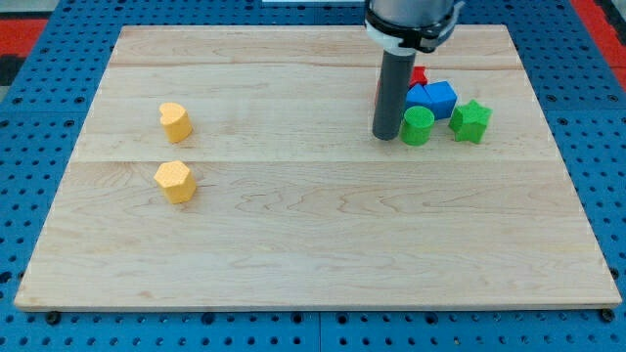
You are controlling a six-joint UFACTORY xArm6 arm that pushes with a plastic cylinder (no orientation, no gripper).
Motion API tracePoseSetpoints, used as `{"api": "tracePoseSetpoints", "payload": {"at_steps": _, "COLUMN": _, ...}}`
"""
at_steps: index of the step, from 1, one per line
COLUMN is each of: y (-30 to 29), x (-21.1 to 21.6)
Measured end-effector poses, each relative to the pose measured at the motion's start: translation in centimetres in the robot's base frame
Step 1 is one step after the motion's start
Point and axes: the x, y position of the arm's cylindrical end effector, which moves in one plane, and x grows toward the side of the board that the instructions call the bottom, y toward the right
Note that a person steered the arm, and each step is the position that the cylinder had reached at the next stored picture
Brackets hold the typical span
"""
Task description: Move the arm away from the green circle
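The green circle (418, 126) is a short green cylinder standing on the wooden board (313, 225) at the view's upper right. My tip (386, 136) rests on the board right at the circle's left side, touching it or nearly so. The dark rod rises from there to the arm's head at the view's top. A green star (470, 120) sits just right of the circle. Blue blocks (434, 98) lie behind the circle, and a red block (418, 75) shows partly behind the rod.
Two yellow blocks stand at the view's left: a heart-like one (175, 121) and a hexagon (176, 181) below it. The board lies on a blue pegboard surface (39, 147).
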Motion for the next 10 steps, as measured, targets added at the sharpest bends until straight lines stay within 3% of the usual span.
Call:
{"api": "tracePoseSetpoints", "payload": {"at_steps": 2, "y": 4.7, "x": 0.7}}
{"api": "tracePoseSetpoints", "payload": {"at_steps": 3, "y": 3.9, "x": 0.8}}
{"api": "tracePoseSetpoints", "payload": {"at_steps": 4, "y": -2.0, "x": 0.9}}
{"api": "tracePoseSetpoints", "payload": {"at_steps": 6, "y": -8.2, "x": -2.0}}
{"api": "tracePoseSetpoints", "payload": {"at_steps": 10, "y": -9.3, "x": -6.8}}
